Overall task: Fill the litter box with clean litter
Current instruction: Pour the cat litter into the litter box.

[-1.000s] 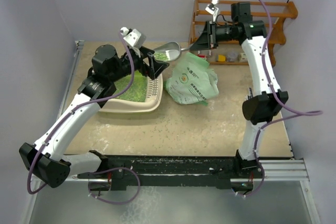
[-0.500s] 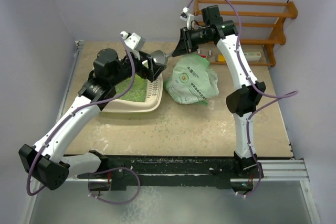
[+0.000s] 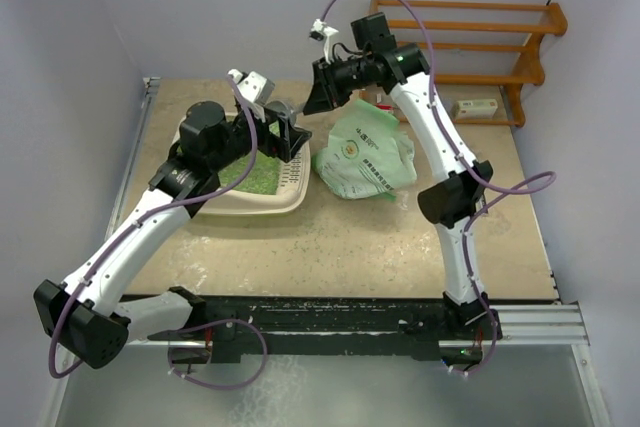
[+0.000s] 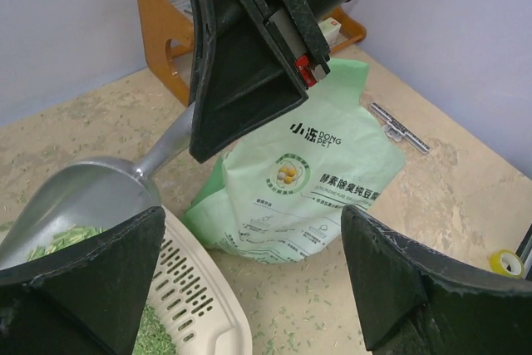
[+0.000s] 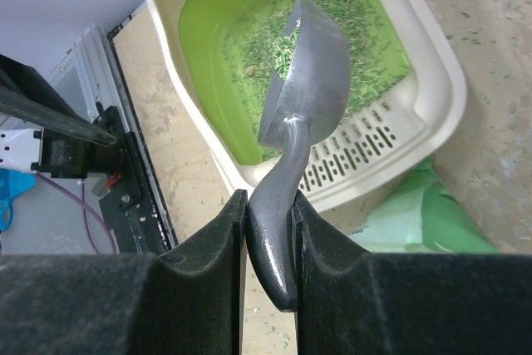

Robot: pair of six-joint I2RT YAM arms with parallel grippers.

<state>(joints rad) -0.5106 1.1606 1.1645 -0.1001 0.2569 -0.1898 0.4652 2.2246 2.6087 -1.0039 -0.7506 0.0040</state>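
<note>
The cream litter box (image 3: 262, 206) with lime-green inside lies at the table's back left; it also shows in the right wrist view (image 5: 438, 110). Green litter (image 5: 359, 46) covers part of its floor. My right gripper (image 3: 314, 97) is shut on the handle of a grey metal scoop (image 5: 309, 104), held tilted over the box's slotted end (image 5: 363, 145). Some litter (image 4: 56, 239) is in the scoop (image 4: 79, 195). My left gripper (image 3: 290, 135) is open, its fingers (image 4: 87, 284) high above the slotted rim (image 4: 193, 287), gripping nothing.
A pale green printed bag (image 3: 366, 153) lies just right of the box. A wooden rack (image 3: 470, 39) stands at the back right with a small box (image 3: 475, 107) under it. Loose pellets (image 4: 320, 322), a clip (image 4: 399, 126) and a yellow roll (image 4: 503, 262) lie on the table.
My right arm has swung left from the rack past the bag, carrying the scoop to the litter box. My left gripper has stayed open above the box's right end.
</note>
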